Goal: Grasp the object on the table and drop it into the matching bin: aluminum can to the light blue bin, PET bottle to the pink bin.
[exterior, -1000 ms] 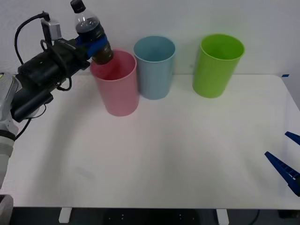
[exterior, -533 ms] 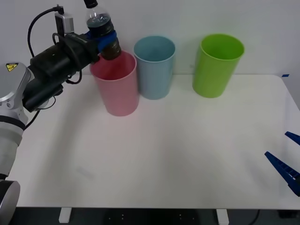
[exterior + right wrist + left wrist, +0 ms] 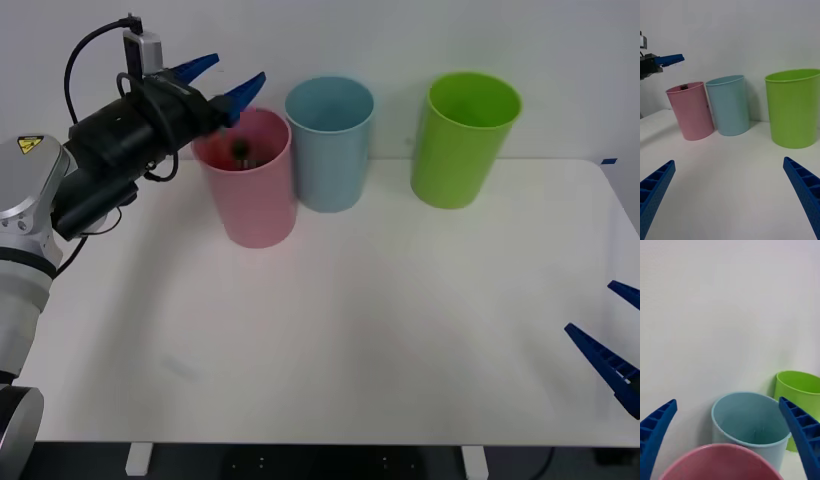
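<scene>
The PET bottle (image 3: 241,150) lies down inside the pink bin (image 3: 252,195), with just a dark bit of it showing below the rim. My left gripper (image 3: 228,78) hovers open over that bin's back rim, nothing between its blue fingers. The left wrist view looks down past the open left gripper (image 3: 727,405) onto the pink bin's rim (image 3: 718,455). The light blue bin (image 3: 330,150) stands right beside the pink one. My right gripper (image 3: 610,335) is parked open at the table's (image 3: 350,330) front right edge.
A lime green bin (image 3: 462,140) stands at the back right of the light blue one. The right wrist view shows the three bins in a row, the pink bin (image 3: 692,112), the light blue bin (image 3: 729,105) and the green bin (image 3: 795,108).
The left gripper carried the bottle over the pink bin, then opened. The bottle dropped into the bin. The right arm has not moved.
</scene>
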You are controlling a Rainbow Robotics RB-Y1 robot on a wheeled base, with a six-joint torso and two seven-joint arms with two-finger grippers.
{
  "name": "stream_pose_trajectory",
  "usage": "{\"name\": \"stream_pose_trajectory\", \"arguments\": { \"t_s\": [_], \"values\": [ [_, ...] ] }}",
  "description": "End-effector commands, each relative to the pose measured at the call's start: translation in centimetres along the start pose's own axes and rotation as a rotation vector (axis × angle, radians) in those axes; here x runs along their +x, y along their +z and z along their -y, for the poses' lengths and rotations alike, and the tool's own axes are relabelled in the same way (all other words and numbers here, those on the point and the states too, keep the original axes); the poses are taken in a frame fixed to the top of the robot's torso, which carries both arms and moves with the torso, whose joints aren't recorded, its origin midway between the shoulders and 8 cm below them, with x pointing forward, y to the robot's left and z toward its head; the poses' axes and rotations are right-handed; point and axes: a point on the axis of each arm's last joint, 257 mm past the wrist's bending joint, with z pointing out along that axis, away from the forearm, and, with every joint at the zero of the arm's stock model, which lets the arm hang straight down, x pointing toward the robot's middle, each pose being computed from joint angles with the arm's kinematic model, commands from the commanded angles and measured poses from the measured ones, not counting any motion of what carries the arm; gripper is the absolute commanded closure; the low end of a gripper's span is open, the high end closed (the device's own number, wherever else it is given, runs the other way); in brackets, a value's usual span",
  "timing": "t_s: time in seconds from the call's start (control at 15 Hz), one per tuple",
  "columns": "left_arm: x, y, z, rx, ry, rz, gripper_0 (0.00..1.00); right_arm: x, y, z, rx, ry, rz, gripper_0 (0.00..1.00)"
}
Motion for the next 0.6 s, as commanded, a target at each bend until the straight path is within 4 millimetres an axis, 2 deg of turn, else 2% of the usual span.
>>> {"name": "stream_pose_trajectory", "arguments": {
  "t_s": [0.07, 0.27, 0.6],
  "values": [
    [-0.1, -0.2, 0.3, 0.011, -0.019, 0.011, 0.0, 0.0, 0.0, 0.0, 0.0, 0.0, 0.0, 0.0],
    [0.0, -2.2, -0.2, 0.023, -0.035, 0.017, 0.0, 0.0, 0.0, 0.0, 0.0, 0.0, 0.0, 0.0],
    [-0.5, -6.6, -1.3, 0.01, -0.048, 0.045, 0.0, 0.0, 0.0, 0.0, 0.0, 0.0, 0.0, 0.0]
  ]
}}
